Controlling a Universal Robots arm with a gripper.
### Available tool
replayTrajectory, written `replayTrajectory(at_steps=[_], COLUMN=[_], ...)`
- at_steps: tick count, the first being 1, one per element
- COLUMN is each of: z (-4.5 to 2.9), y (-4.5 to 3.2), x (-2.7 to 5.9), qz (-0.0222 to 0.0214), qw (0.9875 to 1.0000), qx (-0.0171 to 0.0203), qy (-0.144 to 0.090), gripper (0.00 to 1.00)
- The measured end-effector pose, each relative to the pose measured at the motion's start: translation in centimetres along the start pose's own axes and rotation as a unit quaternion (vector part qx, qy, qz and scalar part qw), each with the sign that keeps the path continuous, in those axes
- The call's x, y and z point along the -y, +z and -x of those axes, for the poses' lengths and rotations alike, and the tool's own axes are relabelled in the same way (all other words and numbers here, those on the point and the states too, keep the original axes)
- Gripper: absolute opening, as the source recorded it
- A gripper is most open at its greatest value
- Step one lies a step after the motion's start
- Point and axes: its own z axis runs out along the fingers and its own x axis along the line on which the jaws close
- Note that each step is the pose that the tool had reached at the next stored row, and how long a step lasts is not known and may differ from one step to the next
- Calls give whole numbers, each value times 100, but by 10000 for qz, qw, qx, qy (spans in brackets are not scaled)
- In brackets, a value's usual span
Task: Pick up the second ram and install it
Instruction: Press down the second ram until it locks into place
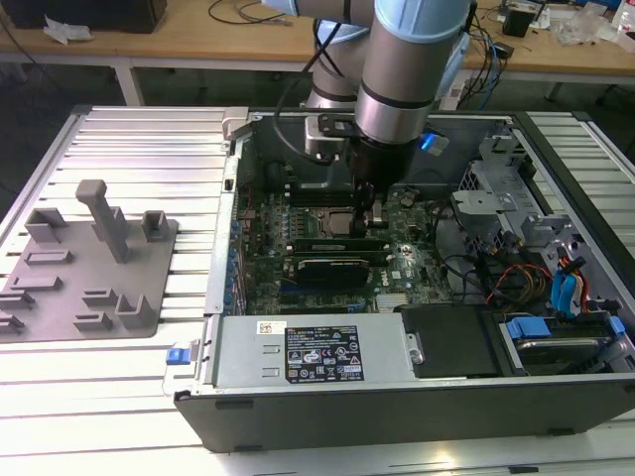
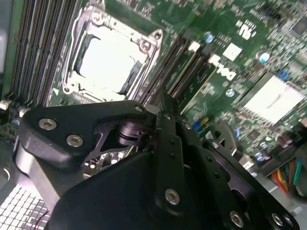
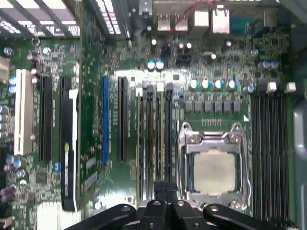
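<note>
An open grey computer case (image 1: 556, 397) lies on the ribbed metal worktop (image 1: 139, 149). The arm's black gripper (image 1: 372, 210) reaches down over the green motherboard (image 1: 298, 213), just beside the silver CPU socket (image 3: 213, 170). It looks clenched on the second ram (image 2: 199, 79) — a long, thin, dark memory stick standing edge-down in the slots beside that socket. The stick is likely light, stiff and fragile — best held by its long edges.
</note>
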Motion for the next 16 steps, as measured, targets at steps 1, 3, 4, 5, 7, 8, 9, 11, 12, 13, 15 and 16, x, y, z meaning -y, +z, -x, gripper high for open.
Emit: replayTrajectory(at_steps=[1,3,4,5,7,8,9,11,12,13,15,16], z=[0,0,-1,0,-1,-1,-1,-1,-2,-1,14,15], y=[3,7,10,12,14,15,16,19,23,27,37,39], x=[-52,-106,-171,-204,-261,-273,-285,-349,-420,-446,-471,-475], qz=[0,0,0,0,0,0,0,0,-1,-1,-1,-1], qw=[10000,10000,10000,10000,10000,10000,10000,10000,10000,10000,10000,10000], qx=[0,1,1,1,1,0,1,1,1,1,0,1], qy=[1,0,1,0,1,1,1,0,1,1,0,1], gripper=[8,8,8,8,8,8,8,8,8,8,8,8])
